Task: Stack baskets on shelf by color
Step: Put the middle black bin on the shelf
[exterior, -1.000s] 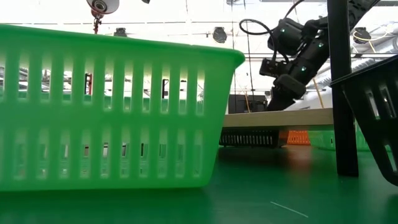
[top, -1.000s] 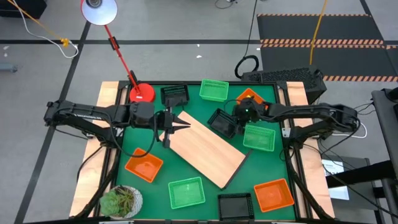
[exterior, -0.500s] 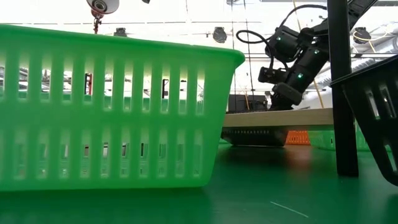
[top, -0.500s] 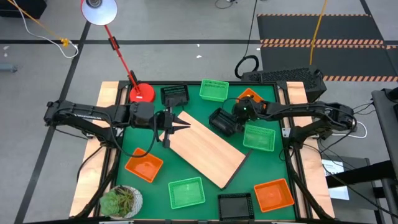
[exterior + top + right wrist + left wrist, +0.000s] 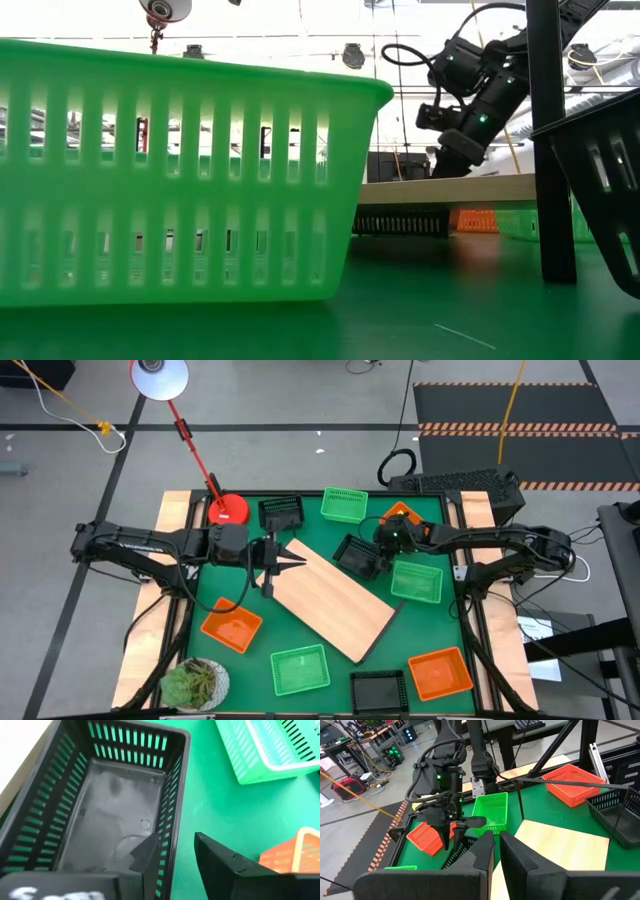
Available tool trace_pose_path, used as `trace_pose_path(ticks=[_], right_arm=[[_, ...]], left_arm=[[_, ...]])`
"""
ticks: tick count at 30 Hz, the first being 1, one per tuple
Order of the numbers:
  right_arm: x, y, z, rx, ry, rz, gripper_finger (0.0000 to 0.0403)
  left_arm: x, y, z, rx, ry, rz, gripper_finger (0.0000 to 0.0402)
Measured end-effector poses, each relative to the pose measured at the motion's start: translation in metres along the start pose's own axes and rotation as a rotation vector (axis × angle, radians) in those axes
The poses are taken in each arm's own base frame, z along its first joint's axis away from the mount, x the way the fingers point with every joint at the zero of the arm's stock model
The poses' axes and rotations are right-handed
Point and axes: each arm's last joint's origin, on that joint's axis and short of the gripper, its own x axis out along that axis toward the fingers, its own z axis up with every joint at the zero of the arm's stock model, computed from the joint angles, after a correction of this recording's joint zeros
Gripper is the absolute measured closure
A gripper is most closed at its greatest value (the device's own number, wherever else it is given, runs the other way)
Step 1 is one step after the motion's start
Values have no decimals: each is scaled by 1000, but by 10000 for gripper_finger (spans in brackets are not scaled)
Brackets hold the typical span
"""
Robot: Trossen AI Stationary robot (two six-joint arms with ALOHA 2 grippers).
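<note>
The shelf (image 5: 335, 600) is a light-wood board on black wire frames, lying slantwise mid-table. My right gripper (image 5: 175, 840) is at the black basket (image 5: 356, 554) beside the shelf's far right edge. My left gripper (image 5: 300, 557) hovers shut over the shelf's left corner, touching nothing; its wrist view shows only a slit between its fingers (image 5: 485, 852). Other baskets rest bottom-down on the mat: green ones (image 5: 344, 505), (image 5: 416, 580), (image 5: 300, 670); orange ones (image 5: 231, 628), (image 5: 440, 672), and one (image 5: 400, 513) partly under the right arm; black ones (image 5: 281, 512), (image 5: 378, 690). My right gripper is open astride one long side wall (image 5: 172, 815) of the black basket, near that wall's end. One finger (image 5: 145, 852) is inside the basket and the other (image 5: 220, 860) outside. The fingers come from above, slanting from the table's right. The basket sits low by the mat (image 5: 400, 222), upright.
A red lamp base (image 5: 230, 510) with its stem stands at the far left corner, and a potted plant (image 5: 195, 682) at the near left. In the low view a green basket (image 5: 180, 180) fills the foreground, and a black one (image 5: 600, 190) stands at the right.
My right gripper shifted slightly toward the far edge with the black basket. The basket tipped and rose a little half a second ago, then settled back level beside the shelf.
</note>
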Motion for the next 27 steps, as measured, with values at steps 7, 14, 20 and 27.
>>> trace_pose_path(ticks=[7,14,20,27], right_arm=[[0,0,-3,0,28,1,302],[3,0,-4,-5,47,3,355],[10,-1,-4,-7,48,-2,391],[9,-2,-4,-6,44,-6,360]], left_arm=[[0,0,1,-1,-12,4,366],[0,1,2,0,-17,5,366],[0,0,2,-6,-17,5,366],[0,0,2,-9,-17,5,366]])
